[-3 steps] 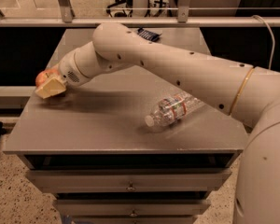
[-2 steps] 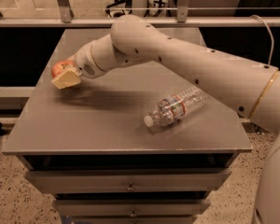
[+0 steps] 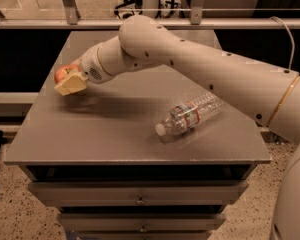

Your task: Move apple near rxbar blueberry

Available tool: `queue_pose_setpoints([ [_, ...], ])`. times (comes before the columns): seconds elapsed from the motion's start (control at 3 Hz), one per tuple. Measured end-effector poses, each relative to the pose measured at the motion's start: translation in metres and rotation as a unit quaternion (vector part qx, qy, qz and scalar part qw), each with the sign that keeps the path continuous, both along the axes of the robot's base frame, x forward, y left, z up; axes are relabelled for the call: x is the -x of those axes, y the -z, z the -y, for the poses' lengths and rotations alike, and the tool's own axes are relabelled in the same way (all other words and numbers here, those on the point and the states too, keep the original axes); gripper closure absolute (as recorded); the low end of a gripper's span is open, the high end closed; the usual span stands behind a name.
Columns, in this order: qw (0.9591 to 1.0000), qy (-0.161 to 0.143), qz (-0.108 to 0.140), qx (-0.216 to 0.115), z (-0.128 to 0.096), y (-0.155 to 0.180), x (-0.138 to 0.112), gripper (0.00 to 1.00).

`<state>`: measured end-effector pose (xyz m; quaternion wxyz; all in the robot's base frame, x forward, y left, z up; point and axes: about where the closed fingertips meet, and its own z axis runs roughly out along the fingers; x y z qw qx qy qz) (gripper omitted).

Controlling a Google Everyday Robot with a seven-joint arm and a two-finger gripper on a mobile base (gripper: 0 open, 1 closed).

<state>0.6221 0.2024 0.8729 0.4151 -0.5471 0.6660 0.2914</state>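
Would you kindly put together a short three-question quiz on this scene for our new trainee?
1. True or false: the clear plastic bottle with a red label stands upright on the grey table.
2. Where is the gripper? A) near the table's left edge as viewed; B) touching the bottle; C) under the table.
3. Fill in: the gripper is shut on a ____.
Key: 1 false, it lies on its side; 2 A; 3 round red apple.

Gripper (image 3: 70, 82) holding apple (image 3: 63, 72) over tabletop (image 3: 90, 134) L edge. Obstacles: bottle (image 3: 189, 117) lying R-centre, arm (image 3: 200, 64) across rear-R. Front-L surface free.
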Motion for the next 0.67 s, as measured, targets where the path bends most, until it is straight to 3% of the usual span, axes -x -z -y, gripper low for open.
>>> queue_pose_setpoints([
  [0.33, 0.9999, 0.009, 0.004, -0.003, 0.005, -0.001, 0.0, 1.0],
  [0.67, 0.9975, 0.063, 0.03, 0.0, 0.044, -0.015, -0.008, 1.0],
])
